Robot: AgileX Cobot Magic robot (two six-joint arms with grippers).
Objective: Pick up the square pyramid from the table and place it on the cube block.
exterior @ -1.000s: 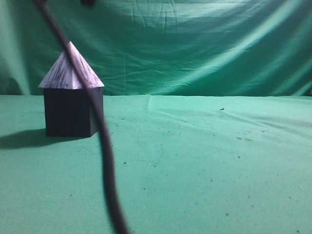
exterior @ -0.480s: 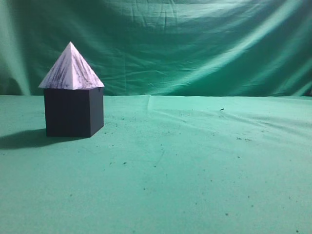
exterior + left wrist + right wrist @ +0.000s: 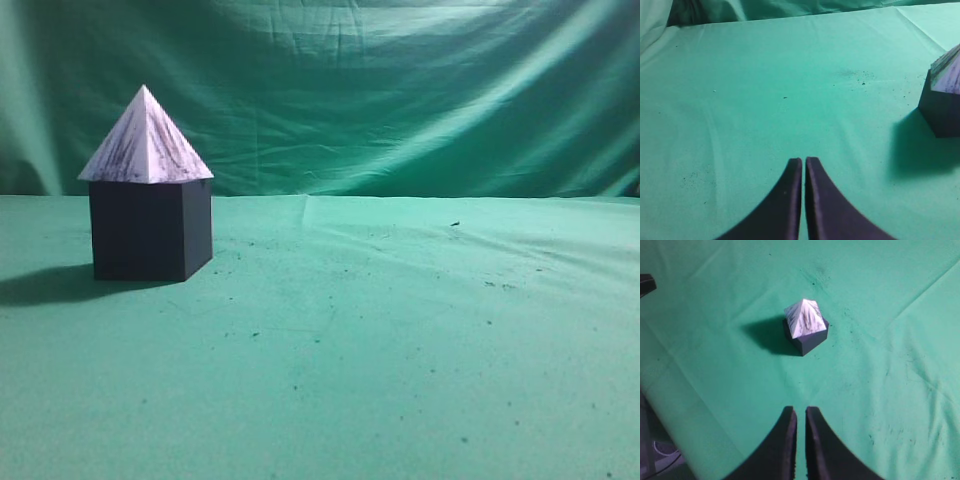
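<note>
Both grippers hang above the green table with nothing between their dark fingers: the left gripper has its tips pressed almost together, and the right gripper shows only a thin slit between its tips. Farther out, well apart from either one, the pyramid sits upright on top of the cube, its base matching the cube's top face. From the left wrist the stack lies off at the right edge; from the right wrist it stands ahead, near the middle.
</note>
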